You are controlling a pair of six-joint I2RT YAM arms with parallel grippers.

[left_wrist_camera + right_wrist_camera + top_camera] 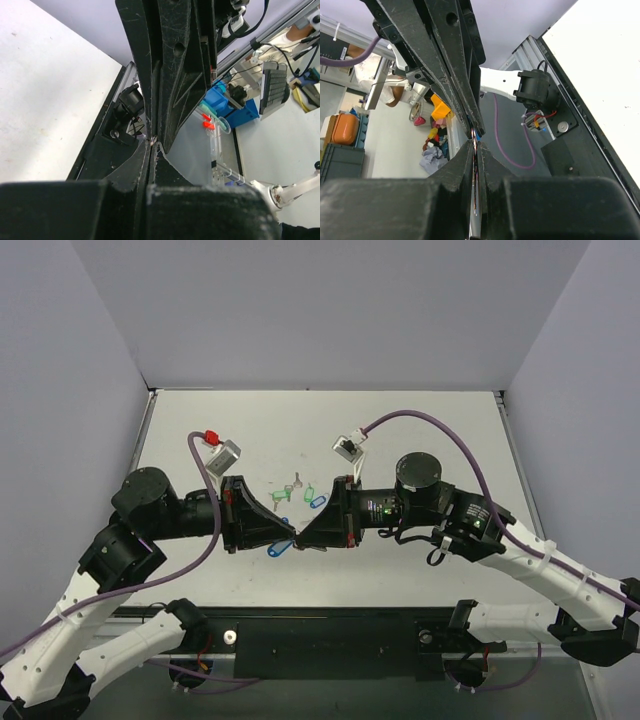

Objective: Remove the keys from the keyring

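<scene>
Left gripper [292, 534] and right gripper [303, 538] meet tip to tip over the table [420, 430].
Both are pressed together: the left on the keyring [277, 550], whose blue tag sits just beside its tips, the right on the key [476, 175] (only a thin metal edge shows between its fingers). Green tags [281, 498] lie farther back.

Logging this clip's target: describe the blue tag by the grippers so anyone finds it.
On the white table, find where the left gripper and right gripper meet tip to tip. The blue tag sits just nearside of that point; the other blue tag lies farther back, beside the green tags.
</scene>
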